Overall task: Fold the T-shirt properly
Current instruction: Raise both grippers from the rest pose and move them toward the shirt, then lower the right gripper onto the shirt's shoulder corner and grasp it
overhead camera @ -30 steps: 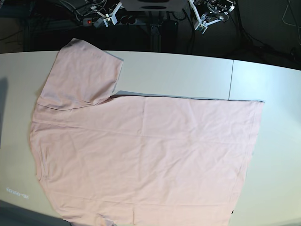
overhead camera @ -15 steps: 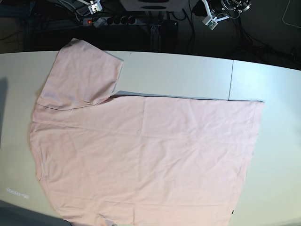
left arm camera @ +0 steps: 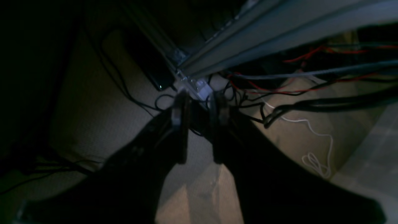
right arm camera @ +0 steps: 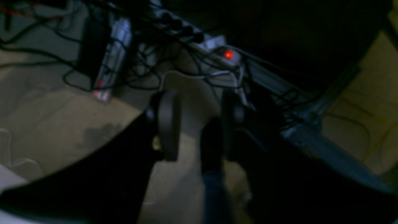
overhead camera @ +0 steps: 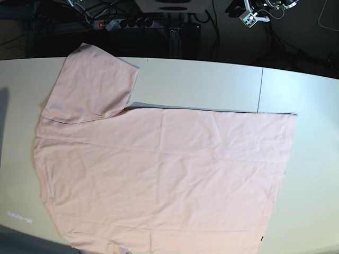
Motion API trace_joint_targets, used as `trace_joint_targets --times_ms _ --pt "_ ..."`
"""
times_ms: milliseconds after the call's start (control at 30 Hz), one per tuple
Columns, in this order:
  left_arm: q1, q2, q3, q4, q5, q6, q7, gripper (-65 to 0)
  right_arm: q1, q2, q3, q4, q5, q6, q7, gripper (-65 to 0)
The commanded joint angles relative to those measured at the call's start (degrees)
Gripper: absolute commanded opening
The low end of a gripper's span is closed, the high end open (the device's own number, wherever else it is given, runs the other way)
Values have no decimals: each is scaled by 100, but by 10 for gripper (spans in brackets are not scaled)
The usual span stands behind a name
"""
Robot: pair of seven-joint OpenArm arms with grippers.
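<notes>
Between the dark fingers of the left claw [left arm camera: 199, 107], in the left wrist view, a narrow gap shows and nothing sits in it. Beyond the tips are a grey metal rail [left arm camera: 279, 28], red and black cables [left arm camera: 279, 90], a thin white cord [left arm camera: 314, 146] and beige carpet [left arm camera: 93, 102], all dim. The right wrist view shows the right claw [right arm camera: 199, 109] with its fingers wider apart, also holding nothing. Past them lies a power strip [right arm camera: 224, 53] with a glowing red switch, tangled black wires and pale floor; the view is blurred.

Neither wrist view shows the shirt or more than an edge of the table. Only the base view does: the pink shirt [overhead camera: 159, 174] lies flat across the white table [overhead camera: 212, 84], plain side up, filling the middle and lower frame. One sleeve [overhead camera: 95, 84] spreads toward the upper left, and the hem edge runs down the right side. A thin grey strip of under-layer shows along the shirt's top edge.

In the base view the left claw [overhead camera: 249, 16] is a small white shape at the top edge, right of centre, and the right arm is nearly out of frame at the upper left. A second ago both claws hung lower and nearer the centre of the top edge; they have since drawn up and outward. The shirt has not moved.

Both arms are pulled back behind the table's far edge, claws pointing down at the floor.
</notes>
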Motion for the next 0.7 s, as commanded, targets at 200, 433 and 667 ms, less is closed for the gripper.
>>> trace_joint_targets --times_ms 200,433,667 --pt "962 -457 -385 1827 -57 -156 -90 -498 -632 721 24 1193 50 -323 90 -425" --pt "1823 -498 -1344 3856 -63 -136 557 -497 -966 1213 22 2236 48 -302 74 -425" --pt "2472 -861 -1432 5604 -61 129 1399 -403 -1274 1565 22 3121 13 -256 -46 -425"
